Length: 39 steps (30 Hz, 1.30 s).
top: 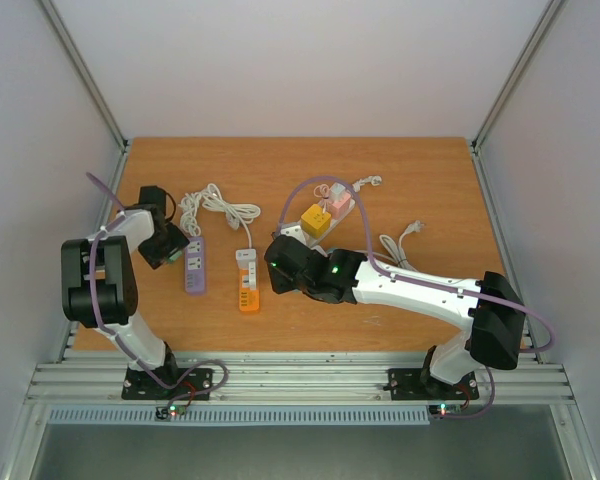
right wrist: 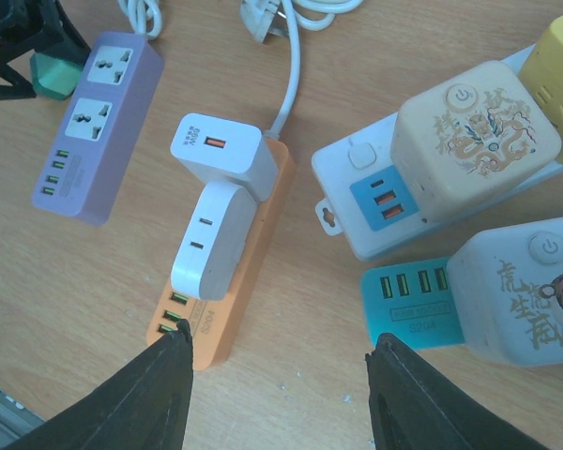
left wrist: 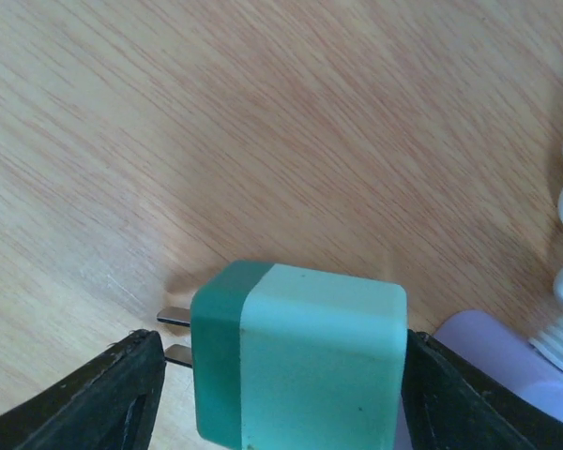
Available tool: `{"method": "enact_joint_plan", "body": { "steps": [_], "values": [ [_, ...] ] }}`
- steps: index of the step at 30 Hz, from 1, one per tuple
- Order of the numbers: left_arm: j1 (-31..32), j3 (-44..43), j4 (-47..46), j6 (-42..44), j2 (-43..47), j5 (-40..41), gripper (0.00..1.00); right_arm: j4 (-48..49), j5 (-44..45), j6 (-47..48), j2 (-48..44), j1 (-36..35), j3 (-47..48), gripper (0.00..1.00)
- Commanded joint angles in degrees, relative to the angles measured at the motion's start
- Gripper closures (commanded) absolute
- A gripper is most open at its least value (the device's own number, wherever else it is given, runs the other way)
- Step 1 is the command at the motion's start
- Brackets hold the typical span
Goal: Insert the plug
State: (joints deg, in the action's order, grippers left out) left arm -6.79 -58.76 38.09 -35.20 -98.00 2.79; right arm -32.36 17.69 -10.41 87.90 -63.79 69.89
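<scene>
Orange-brown wood forms the surface, enclosed by pale walls. Four strips lie on it: a white power strip at 1 o'clock from the centre, a teal power strip beside it, an orange power strip at the centre, and a purple power strip at 9 o'clock from the orange one.

The right gripper is open and empty, and is held to the right of the orange power strip. The left gripper is open around the green plug. The plug rests on the surface, at 10 o'clock from the purple power strip and just beside its far end.

The plug is a small rounded block, with a dark green band at the prong end and a pale mint body. Two flat metal prongs project toward 9 o'clock in the left wrist view.

The plug is judged to be light and rigid. Its smooth plastic sides are likely to slip or twist under insertion force. Hold should be taken on the two opposite flat sides of the body, clear of the prongs. The prongs are thin and could be bent if misaligned with a socket.
</scene>
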Motion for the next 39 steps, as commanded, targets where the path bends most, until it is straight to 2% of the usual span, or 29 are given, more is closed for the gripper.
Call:
{"method": "enact_joint_plan", "body": {
  "steps": [1,9,16,21,26,32,34,37,39],
  "values": [
    [-0.33,0.97,-0.99,-0.49,-0.4,0.66,0.33,0.89,-0.03,-0.48,0.19,0.33,-0.19,0.48],
    [-0.33,1.49,-1.48,-0.05,1.0,0.62,0.43,0.97,0.01,-0.59,-0.17,0.29,-0.36,0.48],
    [0.27,1.81,-1.49,-0.06,8.98,-0.86,0.45,1.99,0.3,-0.23,-0.68,0.33,-0.78,0.48],
    [2.2,1.29,-0.65,-0.8,15.43,-7.03,0.45,6.04,-1.85,2.57,-1.83,1.39,-2.36,0.47],
    [5.4,1.27,-0.71,-2.27,22.31,-17.26,0.44,14.53,-11.53,7.58,-5.84,6.69,-7.42,0.4],
    [11.33,-0.18,0.02,-4.03,27.48,-29.51,0.44,26.35,-35.71,17.59,-10.08,17.39,-13.4,0.23],
    [12.12,-0.19,-0.13,-5.08,28.77,-32.83,0.44,27.61,-39.5,20.07,-11.13,19.07,-13.52,0.21],
    [13.56,0.03,-1.33,-6.11,30.34,-38.54,0.44,28.78,-40.47,24.97,-12.89,19.39,-13.52,0.19],
    [14.44,1.4,-7.08,-6.49,30.81,-45.34,0.44,30.21,-42.62,28.66,-13.64,19.7,-13.97,0.19]
  ]
}}
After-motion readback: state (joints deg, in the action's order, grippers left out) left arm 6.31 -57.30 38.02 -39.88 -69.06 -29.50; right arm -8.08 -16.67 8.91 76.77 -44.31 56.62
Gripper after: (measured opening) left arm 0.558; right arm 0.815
